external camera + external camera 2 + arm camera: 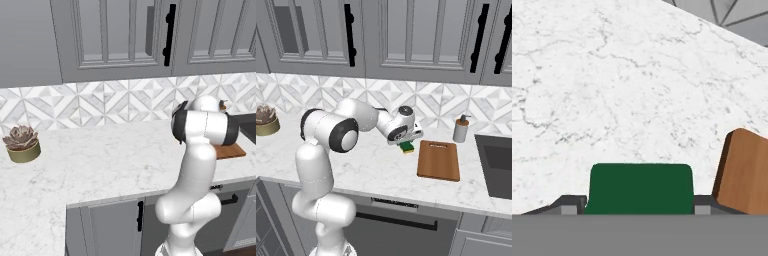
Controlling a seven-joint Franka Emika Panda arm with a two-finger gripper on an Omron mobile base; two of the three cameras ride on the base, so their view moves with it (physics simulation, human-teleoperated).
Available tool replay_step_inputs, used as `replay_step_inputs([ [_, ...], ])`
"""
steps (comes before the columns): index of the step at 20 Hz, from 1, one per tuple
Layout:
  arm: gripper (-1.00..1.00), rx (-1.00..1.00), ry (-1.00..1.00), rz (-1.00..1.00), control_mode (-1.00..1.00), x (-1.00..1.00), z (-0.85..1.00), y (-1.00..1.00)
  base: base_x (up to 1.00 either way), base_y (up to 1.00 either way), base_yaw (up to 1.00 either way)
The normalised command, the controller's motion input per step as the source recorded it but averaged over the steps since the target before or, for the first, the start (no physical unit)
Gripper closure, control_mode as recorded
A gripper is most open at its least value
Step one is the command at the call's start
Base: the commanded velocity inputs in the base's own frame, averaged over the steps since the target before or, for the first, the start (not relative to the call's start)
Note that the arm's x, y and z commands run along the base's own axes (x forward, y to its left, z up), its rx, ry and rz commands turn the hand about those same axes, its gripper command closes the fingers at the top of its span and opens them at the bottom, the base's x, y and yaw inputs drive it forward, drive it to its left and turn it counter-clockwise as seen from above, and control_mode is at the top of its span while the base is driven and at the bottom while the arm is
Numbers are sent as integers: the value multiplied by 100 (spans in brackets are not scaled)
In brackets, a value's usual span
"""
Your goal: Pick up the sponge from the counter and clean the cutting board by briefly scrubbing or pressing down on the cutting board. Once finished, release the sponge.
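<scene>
The sponge (641,187), dark green on top, lies on the white marble counter (371,165) just left of the cutting board (439,160). My gripper (406,142) reaches down onto the sponge (406,147). In the hand view, the gripper (637,207) has one fingertip against each side of the green block, so it is shut on it. The sponge looks to be still resting on the counter. The reddish-brown cutting board (747,172) shows at the right edge of the hand view, and in the left base view the board (231,151) peeks out behind the arm.
A soap dispenser (461,129) stands behind the board by the backsplash. A dark sink (498,160) lies to the right of the board. A potted succulent (21,144) sits far left on the counter. Wall cabinets hang above.
</scene>
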Motion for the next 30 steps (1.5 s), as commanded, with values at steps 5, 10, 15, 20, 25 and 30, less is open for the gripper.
replay_step_inputs([
  [5, 100, 0, 0, 0, -100, 26, 8, -41, 0, 0, 0],
  [10, 100, 0, 0, 0, -100, 25, 0, -43, 0, 0, 0],
  [15, 100, 0, 0, 0, -100, 30, 0, -42, 0, 0, 0],
  [20, 100, -1, 0, 0, -100, 33, -12, -33, 0, 0, 0],
  [25, 100, -2, 1, 0, -100, 9, -33, -18, 0, 0, 0],
  [30, 100, 0, 0, 0, -100, -1, -19, -5, 0, 0, 0],
])
